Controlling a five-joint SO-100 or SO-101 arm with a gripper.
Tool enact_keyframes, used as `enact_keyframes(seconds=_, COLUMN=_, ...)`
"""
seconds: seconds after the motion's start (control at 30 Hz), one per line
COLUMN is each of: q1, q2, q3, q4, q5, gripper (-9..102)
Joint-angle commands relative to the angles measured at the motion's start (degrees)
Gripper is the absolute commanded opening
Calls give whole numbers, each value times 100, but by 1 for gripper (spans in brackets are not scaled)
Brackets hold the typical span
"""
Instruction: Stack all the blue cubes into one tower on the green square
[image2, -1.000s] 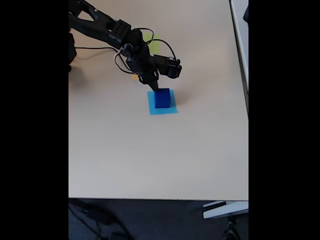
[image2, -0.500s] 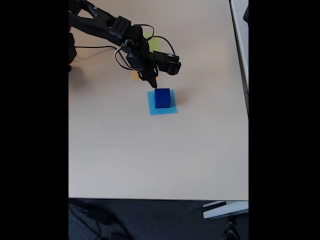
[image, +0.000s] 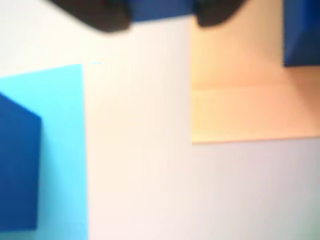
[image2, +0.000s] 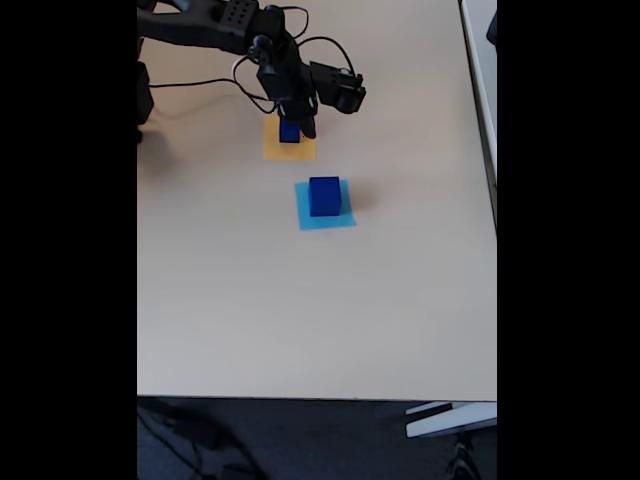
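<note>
Hovering at twelve o'clock on the worktop (image2: 250, 300), my pincer (image2: 300, 128) hangs over a small blue cube (image2: 289, 131) on the orange square (image2: 275, 148); whether it pinches I cannot tell. Toward five o'clock, a larger blue cube (image2: 324, 195) sits on the light blue square (image2: 304, 218).

Bright, washed-out daylight; wrist view heavily blurred, fixed view soft

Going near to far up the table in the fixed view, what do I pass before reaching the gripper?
Bare table → light blue square with a blue cube on it → orange square with a smaller blue cube on it → gripper right at that smaller cube.
</note>
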Motion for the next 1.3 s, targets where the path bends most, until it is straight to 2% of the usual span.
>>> enact_keyframes(seconds=0.0, q1=-264, q2=483, q3=-35, q4=26, q5=422, gripper=1)
enact_keyframes(seconds=0.27, q1=-659, q2=580, q3=281, q4=-70, q5=1011, gripper=1)
enact_keyframes(seconds=0.83, q1=-870, q2=923, q3=809, q4=-158, q5=1345, gripper=1)
enact_keyframes(seconds=1.27, q1=-729, q2=1072, q3=1310, q4=-527, q5=1125, gripper=1)
